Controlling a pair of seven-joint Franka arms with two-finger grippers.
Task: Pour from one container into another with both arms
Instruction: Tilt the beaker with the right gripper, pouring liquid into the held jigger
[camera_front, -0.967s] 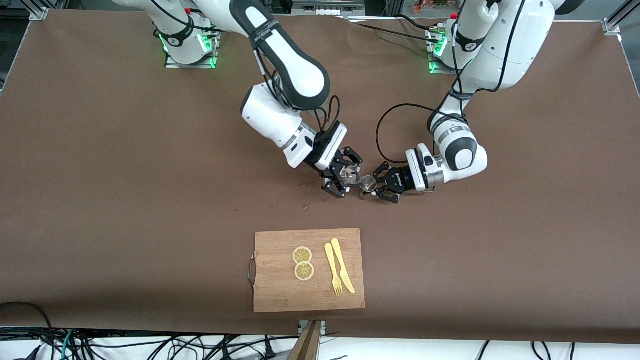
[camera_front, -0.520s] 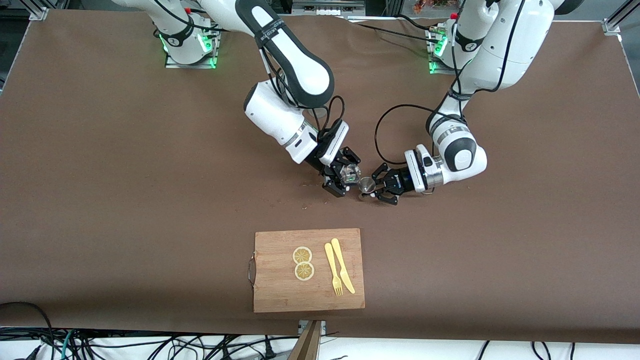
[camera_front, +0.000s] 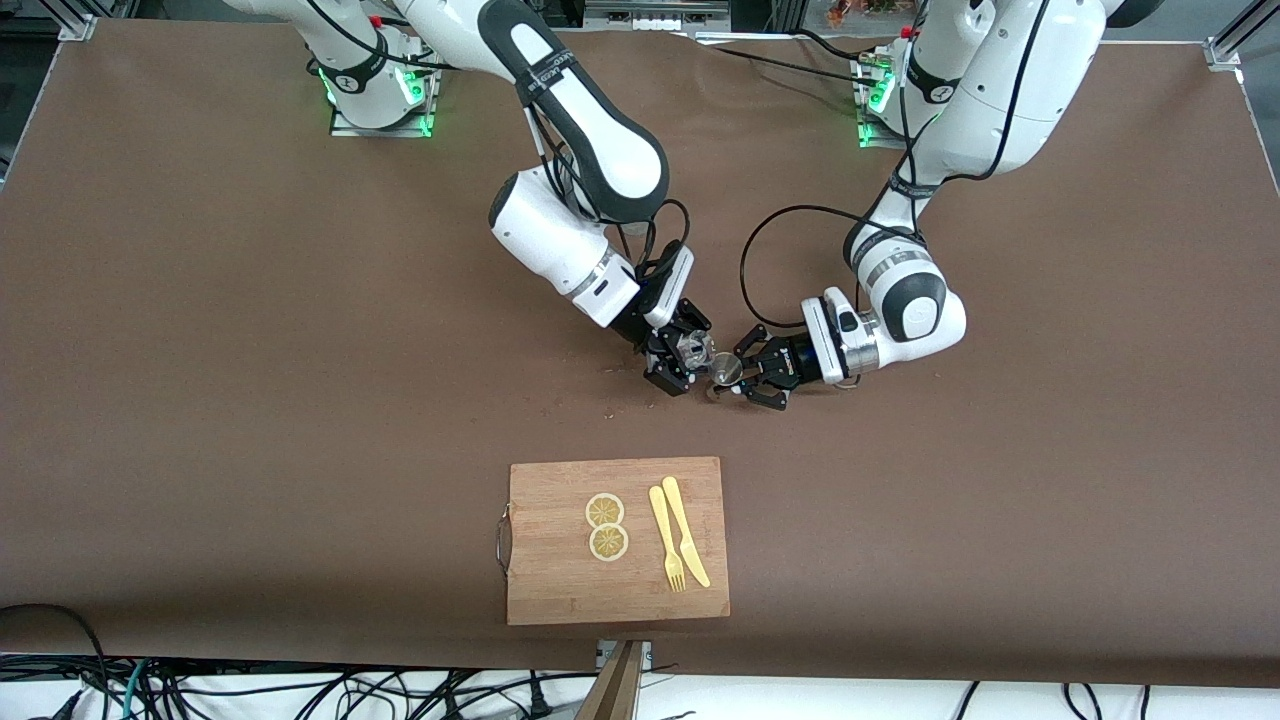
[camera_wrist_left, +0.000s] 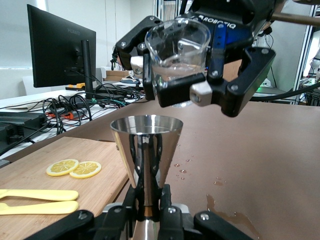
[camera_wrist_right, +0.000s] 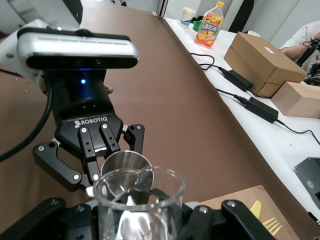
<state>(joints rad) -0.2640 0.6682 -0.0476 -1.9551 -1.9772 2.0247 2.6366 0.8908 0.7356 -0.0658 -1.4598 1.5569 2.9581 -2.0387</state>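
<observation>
Pouring setup: your right hand (camera_front: 690, 362) pinched glass cup (camera_wrist_left: 177, 50) tilted above jigger (camera_wrist_left: 146, 145), which left hand (camera_front: 745, 377) clamped.

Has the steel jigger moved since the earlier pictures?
Yes. The steel jigger, held in the left claw, has shifted slightly toward the right arm's end of the table, judged against the cutting board.
</observation>
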